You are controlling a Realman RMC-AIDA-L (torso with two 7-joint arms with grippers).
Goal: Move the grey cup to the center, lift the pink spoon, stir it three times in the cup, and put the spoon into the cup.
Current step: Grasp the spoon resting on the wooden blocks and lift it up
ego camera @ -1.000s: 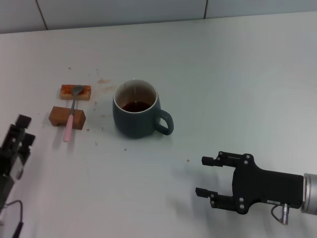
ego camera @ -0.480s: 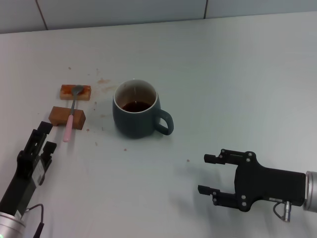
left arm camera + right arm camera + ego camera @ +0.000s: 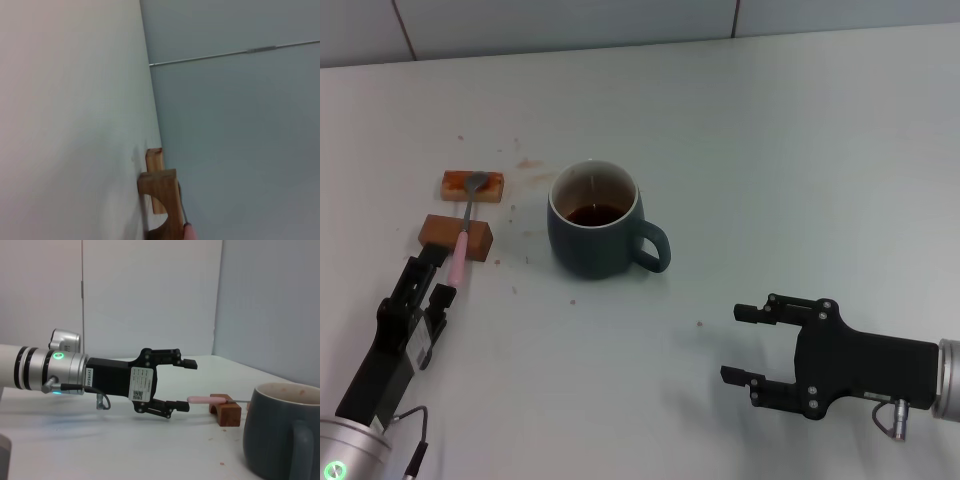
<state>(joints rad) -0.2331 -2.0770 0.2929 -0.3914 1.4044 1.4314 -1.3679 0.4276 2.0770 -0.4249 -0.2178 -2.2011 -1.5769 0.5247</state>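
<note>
The grey cup (image 3: 595, 235) stands on the white table with dark liquid inside and its handle toward my right arm; it also shows in the right wrist view (image 3: 280, 432). The pink spoon (image 3: 460, 245) lies across two brown blocks (image 3: 455, 235), its metal bowl on the far block. My left gripper (image 3: 433, 278) is open, low over the table, just short of the near end of the spoon's handle (image 3: 200, 399). In the right wrist view the left gripper (image 3: 184, 385) is open with nothing between its fingers. My right gripper (image 3: 738, 343) is open and empty, near and to the right of the cup.
The far brown block (image 3: 472, 186) has brown stains and crumbs on the table beside it. The left wrist view shows both blocks (image 3: 160, 197) and the tip of the pink handle (image 3: 189, 231). A tiled wall runs behind the table.
My left arm has moved forward from the near left edge up to the near end of the spoon's handle. My right gripper has drifted slightly back. Cup and spoon have not moved.
</note>
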